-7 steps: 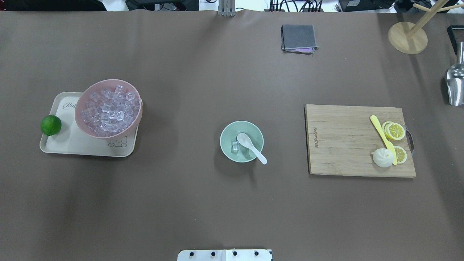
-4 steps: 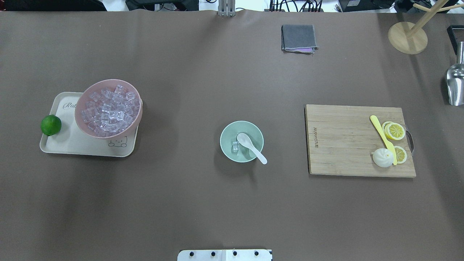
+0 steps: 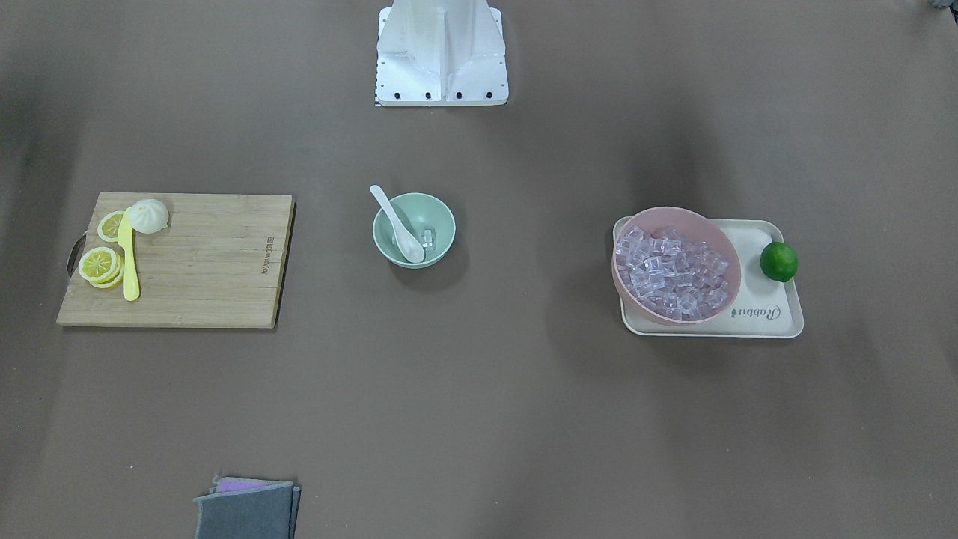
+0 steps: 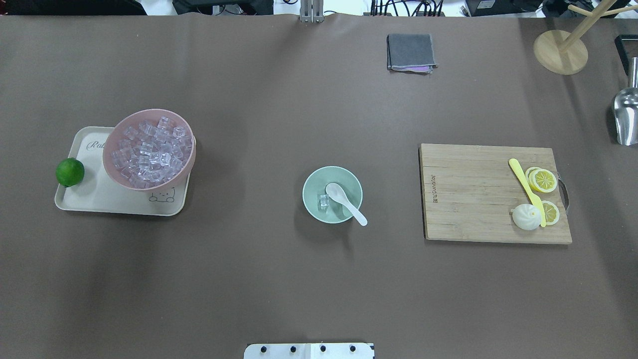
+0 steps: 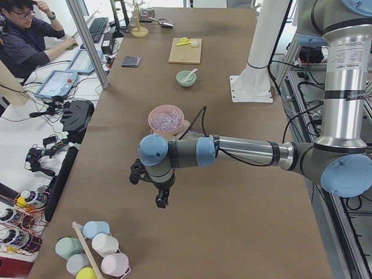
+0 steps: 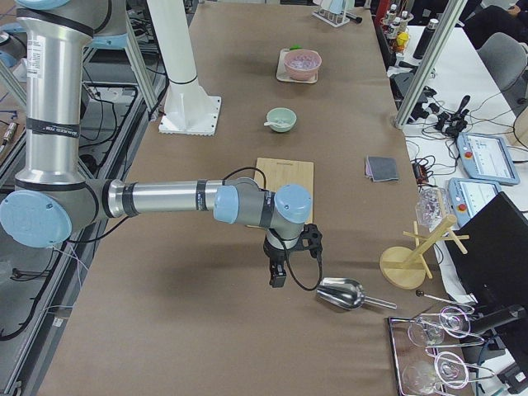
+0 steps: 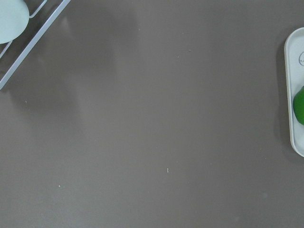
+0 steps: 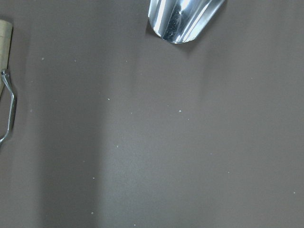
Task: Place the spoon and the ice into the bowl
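The mint-green bowl [image 4: 340,175] stands mid-table, also in the front view [image 3: 438,217]. The white spoon [image 4: 344,200] rests in it, scoop inside and handle over the rim toward the robot; it also shows in the front view [image 3: 397,224]. One clear ice cube [image 4: 324,201] lies in the bowl beside the scoop. My left gripper [image 5: 161,200] hangs over bare table far from the bowl, past the tray. My right gripper [image 6: 278,279] hangs near the metal scoop. Both show only in side views, so I cannot tell if they are open or shut.
A pink bowl [image 4: 185,171] full of ice cubes sits on a cream tray [image 4: 99,199] with a lime [image 4: 70,172]. A cutting board [image 4: 468,199] holds a yellow knife [image 4: 526,187], lemon slices and a bun. A grey cloth [image 4: 410,52], wooden stand [image 4: 560,52] and metal scoop [image 4: 627,117] lie farther off.
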{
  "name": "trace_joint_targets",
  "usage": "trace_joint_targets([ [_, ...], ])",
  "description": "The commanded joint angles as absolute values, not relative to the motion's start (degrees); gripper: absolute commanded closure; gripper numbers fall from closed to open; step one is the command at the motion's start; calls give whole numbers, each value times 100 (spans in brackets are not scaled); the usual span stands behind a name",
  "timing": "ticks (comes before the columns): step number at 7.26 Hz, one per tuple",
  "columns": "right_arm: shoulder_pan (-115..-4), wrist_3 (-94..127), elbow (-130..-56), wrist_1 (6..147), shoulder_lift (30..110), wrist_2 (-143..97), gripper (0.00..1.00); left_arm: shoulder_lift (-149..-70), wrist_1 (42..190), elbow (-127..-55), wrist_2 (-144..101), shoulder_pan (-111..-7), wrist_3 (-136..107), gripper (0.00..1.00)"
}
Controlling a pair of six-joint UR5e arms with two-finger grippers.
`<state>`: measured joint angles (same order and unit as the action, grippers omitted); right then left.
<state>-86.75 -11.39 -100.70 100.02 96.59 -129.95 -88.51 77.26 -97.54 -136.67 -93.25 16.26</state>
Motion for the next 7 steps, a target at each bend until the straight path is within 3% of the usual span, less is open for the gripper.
trace_joint_targets([
  [1, -8675, -1151, -10064, 9993, 9659, -13060, 0, -8851, 7726, -9756, -13667, -9325, 1626, 2],
  [7, -8675, -1169, -10063, 9993, 9668, -13061, 0, -8851, 7717, -9809, -13658, -9325, 1626, 2],
])
